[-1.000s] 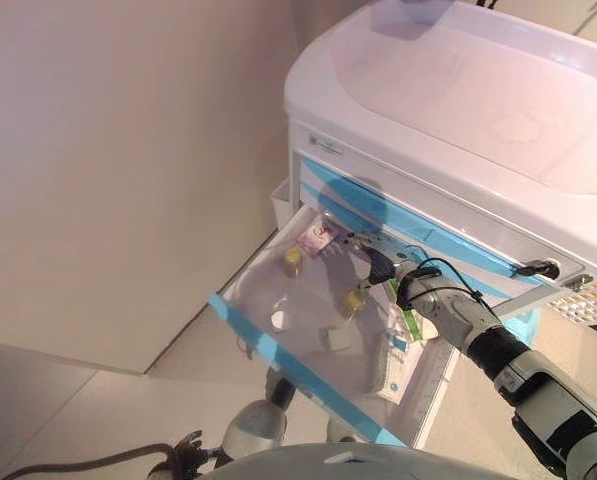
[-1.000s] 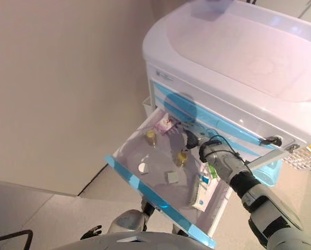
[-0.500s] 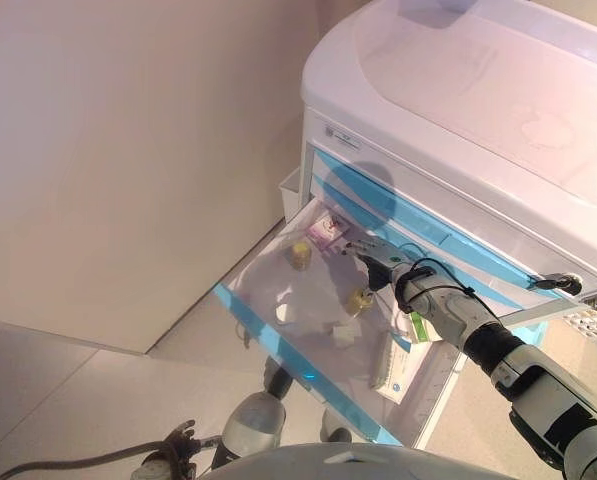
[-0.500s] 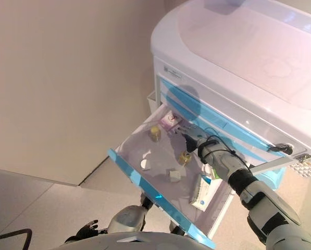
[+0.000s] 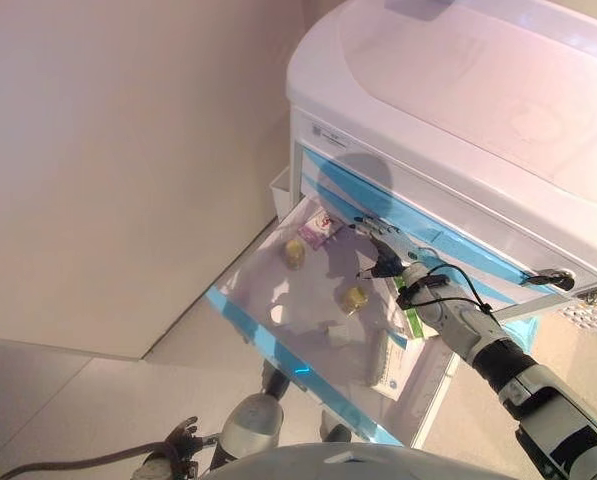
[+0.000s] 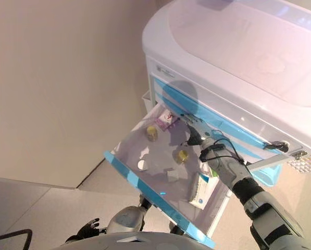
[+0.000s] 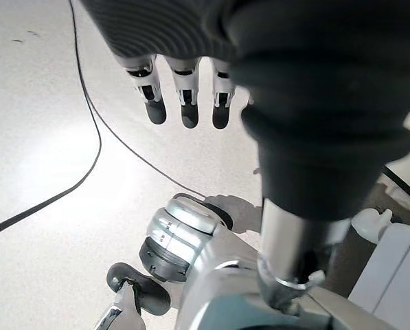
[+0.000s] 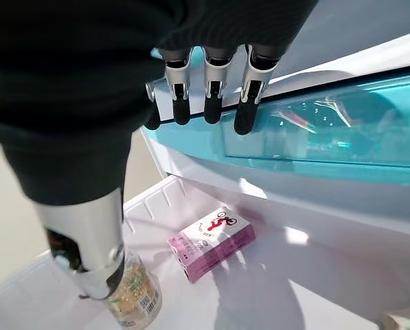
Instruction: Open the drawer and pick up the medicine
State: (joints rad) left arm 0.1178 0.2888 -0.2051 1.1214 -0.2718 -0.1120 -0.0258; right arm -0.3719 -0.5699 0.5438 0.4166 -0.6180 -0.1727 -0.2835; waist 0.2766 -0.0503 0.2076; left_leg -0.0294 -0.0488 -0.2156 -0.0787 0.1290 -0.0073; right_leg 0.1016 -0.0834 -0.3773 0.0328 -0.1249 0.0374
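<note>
Right hand (image 8: pixel 211 89) — fingers straight (holding nothing) — above drawer (image 5: pixel 278 355).

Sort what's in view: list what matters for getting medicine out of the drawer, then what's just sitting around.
For the job:
open drawer
pink medicine box
two small bottles
white-and-green box
right hand, open above the drawer

Just there:
cart top
closed upper drawers
left hand, idle above the floor

Box (image 8: pixel 210 241) behind bottle (image 8: pixel 132 295), in open drawer (image 5: pixel 278 352)
</note>
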